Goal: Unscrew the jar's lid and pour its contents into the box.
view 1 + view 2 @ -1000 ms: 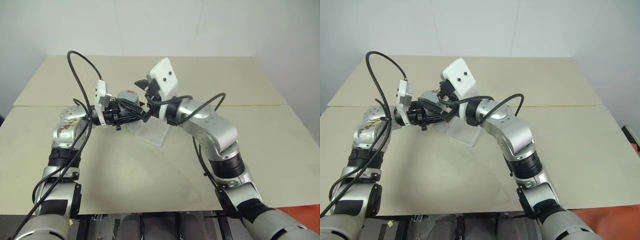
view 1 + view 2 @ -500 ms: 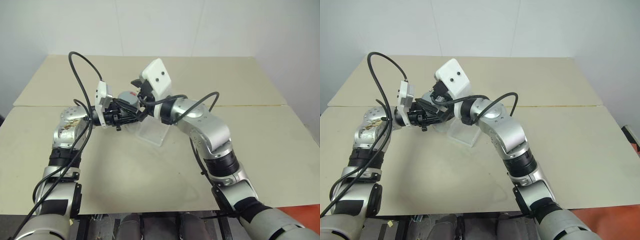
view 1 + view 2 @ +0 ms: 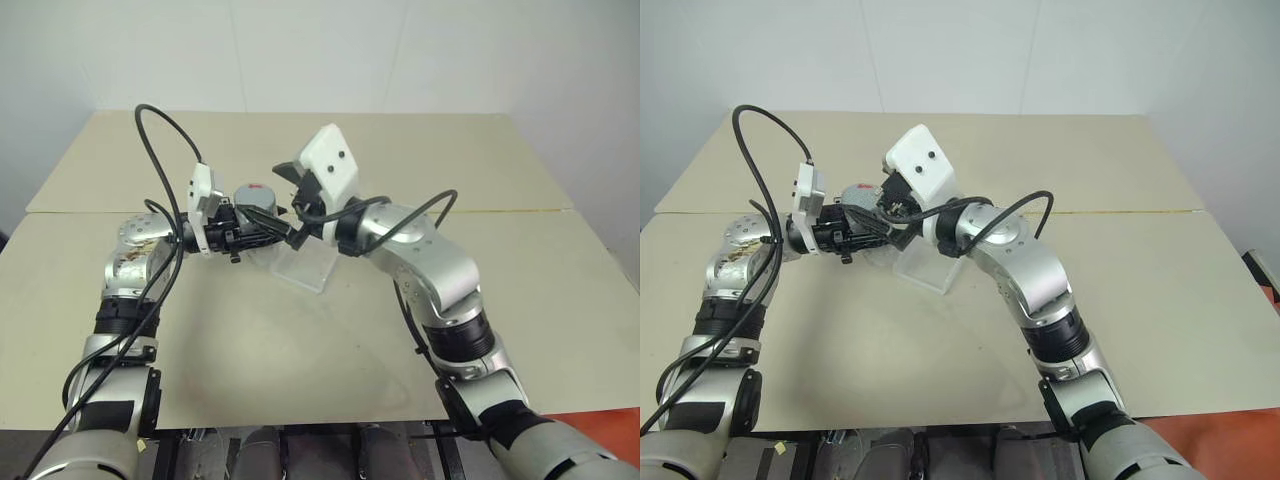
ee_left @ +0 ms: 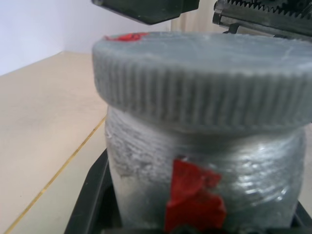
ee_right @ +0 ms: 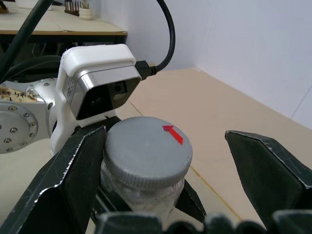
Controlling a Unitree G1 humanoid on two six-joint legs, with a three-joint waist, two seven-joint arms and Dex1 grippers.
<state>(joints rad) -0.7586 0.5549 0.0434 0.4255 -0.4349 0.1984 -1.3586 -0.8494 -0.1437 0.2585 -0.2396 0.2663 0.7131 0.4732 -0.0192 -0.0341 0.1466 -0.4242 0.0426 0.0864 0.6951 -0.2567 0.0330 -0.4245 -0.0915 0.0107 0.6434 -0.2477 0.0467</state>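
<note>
Over the beige surface (image 3: 300, 340), near the frame's centre, the clear box (image 3: 305, 265) sat just below both arms, the left gripper (image 3: 268, 232) clenched its jaws on the jar (image 4: 204, 165), and the right gripper (image 5: 165, 161) held its jaws released astride the grey lid (image 5: 147, 151), still screwed on.

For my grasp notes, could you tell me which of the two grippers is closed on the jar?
The left gripper: it clamps the jar below the lid. The right gripper stands open around the lid.
</note>
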